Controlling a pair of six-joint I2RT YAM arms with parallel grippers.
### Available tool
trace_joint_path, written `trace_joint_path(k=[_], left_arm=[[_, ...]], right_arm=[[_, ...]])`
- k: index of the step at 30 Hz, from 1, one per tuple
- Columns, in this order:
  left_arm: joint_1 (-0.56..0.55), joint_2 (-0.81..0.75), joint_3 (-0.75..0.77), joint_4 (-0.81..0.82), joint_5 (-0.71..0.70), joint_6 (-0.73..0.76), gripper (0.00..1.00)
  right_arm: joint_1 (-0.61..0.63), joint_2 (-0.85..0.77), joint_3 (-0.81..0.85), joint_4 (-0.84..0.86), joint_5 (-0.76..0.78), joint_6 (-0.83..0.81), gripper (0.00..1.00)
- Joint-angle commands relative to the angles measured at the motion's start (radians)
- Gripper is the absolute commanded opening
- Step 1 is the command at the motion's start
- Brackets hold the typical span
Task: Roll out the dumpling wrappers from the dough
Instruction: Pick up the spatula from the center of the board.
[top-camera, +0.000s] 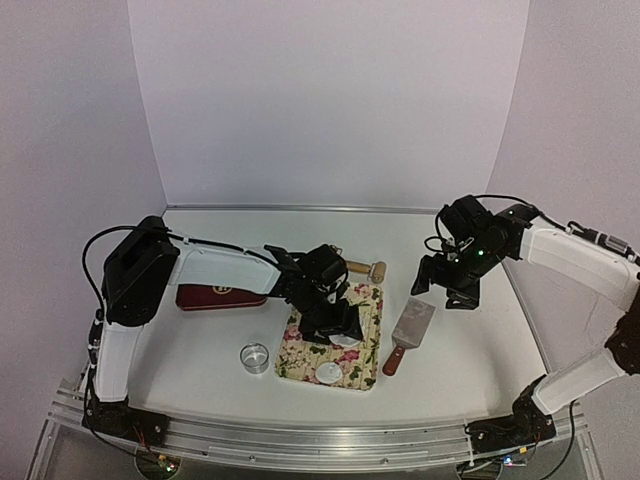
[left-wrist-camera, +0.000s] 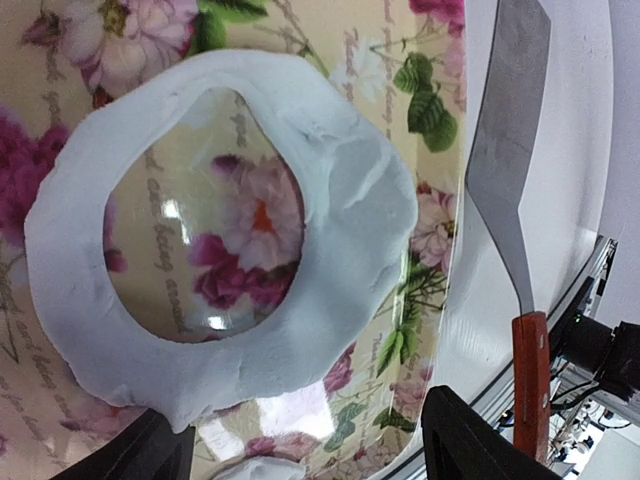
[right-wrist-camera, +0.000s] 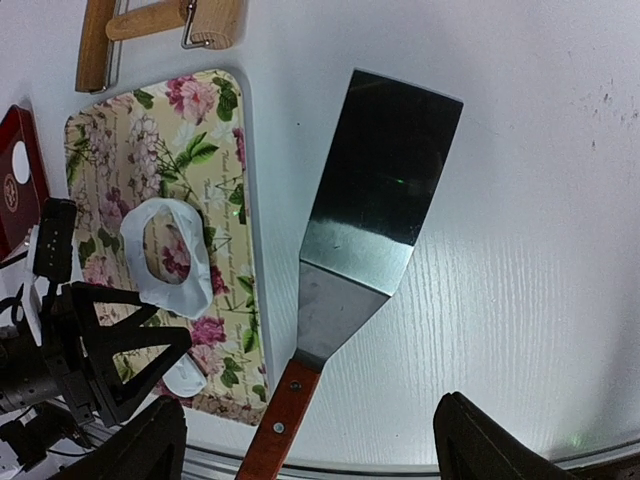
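The dough (left-wrist-camera: 345, 200) is a flattened white sheet with a large round hole, lying on the floral board (left-wrist-camera: 430, 90). My left gripper (left-wrist-camera: 300, 452) hangs open just above the dough's near edge, one finger on either side and nothing between them. From the top its body covers most of the dough (top-camera: 347, 341). One dumpling wrapper (top-camera: 329, 373), a small white disc, lies on the board's near end; its edge (left-wrist-camera: 255, 470) shows below the dough. My right gripper (right-wrist-camera: 310, 455) is open and empty above the spatula (right-wrist-camera: 375, 210), right of the board.
A wooden rolling pin (top-camera: 365, 268) lies at the board's far end. The metal ring cutter (top-camera: 255, 357) stands left of the board. A dark red flat object (top-camera: 220, 297) lies under the left arm. The spatula (top-camera: 410, 335) rests close along the board's right edge.
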Motion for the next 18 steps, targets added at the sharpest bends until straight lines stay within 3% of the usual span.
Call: trace_joint_path(k=[1, 8, 14, 18], left_arm=[[0.033, 0.036, 0.060, 0.113, -0.074, -0.027, 0.79], [0.062, 0.107, 0.168, 0.161, -0.112, -0.001, 0.79], [0.061, 0.044, 0.158, 0.030, -0.148, 0.038, 0.80], [0.044, -0.045, 0.104, -0.059, -0.163, 0.049, 0.87]], right_arm=[[0.001, -0.065, -0.036, 0.006, 0.028, 0.049, 0.81], [0.002, -0.107, -0.061, 0.004, 0.029, 0.063, 0.81], [0.002, -0.103, -0.054, 0.004, 0.023, 0.042, 0.81], [0.002, -0.100, -0.050, 0.005, 0.016, 0.024, 0.81]])
